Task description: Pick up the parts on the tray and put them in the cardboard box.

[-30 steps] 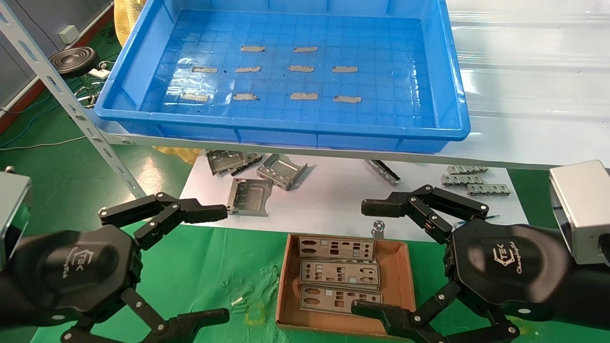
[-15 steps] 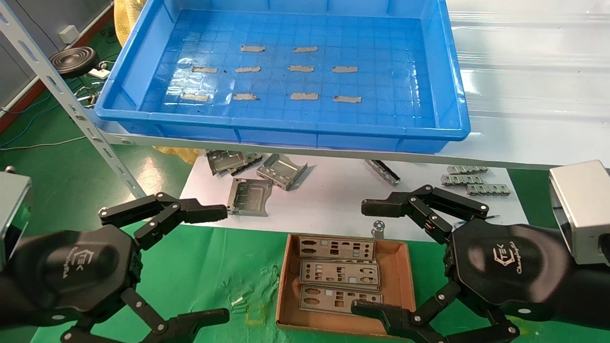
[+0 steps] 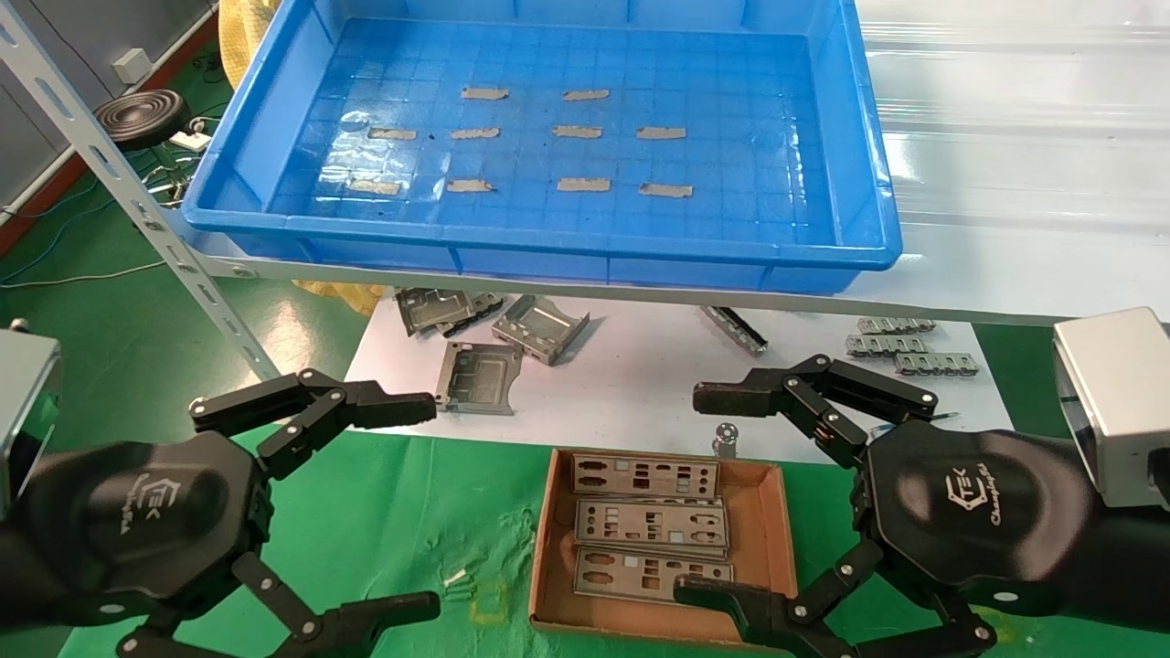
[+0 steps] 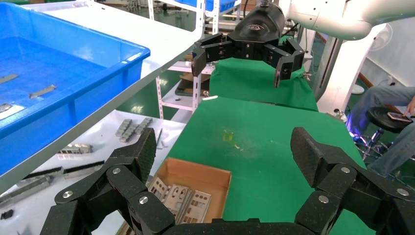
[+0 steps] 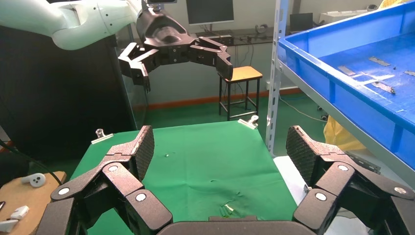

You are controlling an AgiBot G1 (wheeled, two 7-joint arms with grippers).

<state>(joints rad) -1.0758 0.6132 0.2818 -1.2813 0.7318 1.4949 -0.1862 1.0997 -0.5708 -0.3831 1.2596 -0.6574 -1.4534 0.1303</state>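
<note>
Three silver port plates lie side by side in the small cardboard box on the green cloth; they also show in the left wrist view, inside the box. The blue tray on the upper shelf holds only grey tape strips. My left gripper is open and empty, left of the box. My right gripper is open and empty, its lower finger over the box's near right part. The wrist views show both grippers open and empty.
Bent grey brackets and small metal pieces lie on the white sheet below the shelf. A slotted shelf post slants at the left. A person sits beyond the table in the left wrist view.
</note>
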